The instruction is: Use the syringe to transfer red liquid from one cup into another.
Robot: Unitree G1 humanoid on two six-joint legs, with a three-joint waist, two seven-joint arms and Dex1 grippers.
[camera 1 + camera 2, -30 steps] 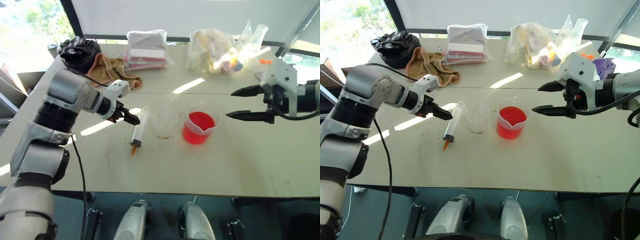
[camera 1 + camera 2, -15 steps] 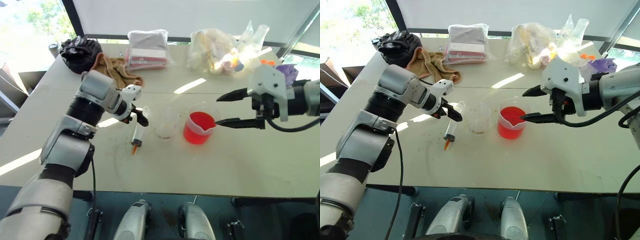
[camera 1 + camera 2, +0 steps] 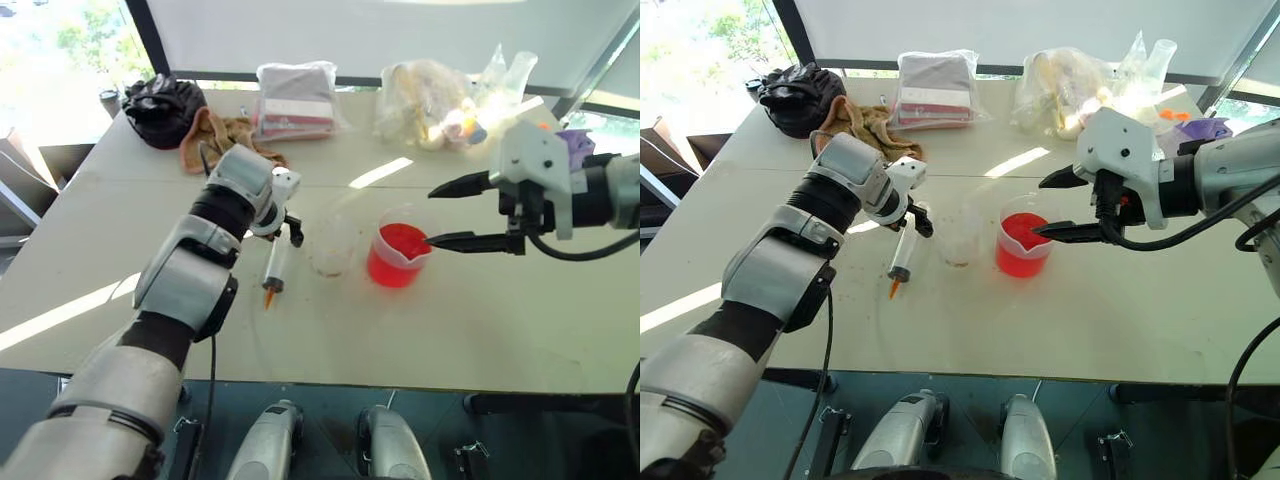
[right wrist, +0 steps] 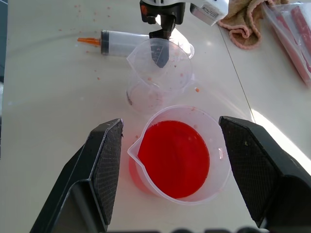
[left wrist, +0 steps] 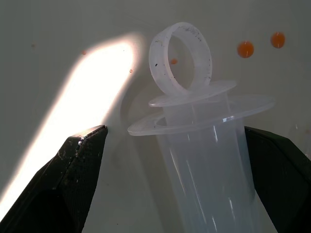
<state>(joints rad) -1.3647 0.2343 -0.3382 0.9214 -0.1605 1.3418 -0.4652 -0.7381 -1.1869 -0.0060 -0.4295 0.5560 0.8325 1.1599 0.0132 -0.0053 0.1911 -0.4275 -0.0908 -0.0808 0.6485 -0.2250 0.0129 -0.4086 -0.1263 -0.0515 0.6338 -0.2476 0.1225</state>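
The syringe [image 3: 276, 268] lies flat on the table, orange tip toward the front edge and white plunger ring [image 5: 183, 63] toward the far side. My left gripper [image 3: 291, 232] points down at the plunger end, open. In the left wrist view its black fingers [image 5: 73, 179] stand on either side of the barrel [image 5: 209, 165] without touching it. Right of the syringe stands the smaller clear cup [image 3: 332, 247], speckled with reddish drops. Beside that is the spouted beaker [image 3: 400, 256] holding the red liquid [image 4: 175, 155]. My right gripper [image 3: 428, 216] hovers open over the beaker's rim.
Along the far side of the table [image 3: 500, 330] lie a black bag [image 3: 160, 100], a brown towel [image 3: 228, 135], a plastic-wrapped packet [image 3: 295, 95] and a clear bag of small items [image 3: 432, 100]. Small red drops dot the table around the syringe.
My left arm has swung right and down, bringing its open gripper over the syringe's plunger end. My right gripper has drifted left toward the beaker. Syringe and both cups have stayed put.
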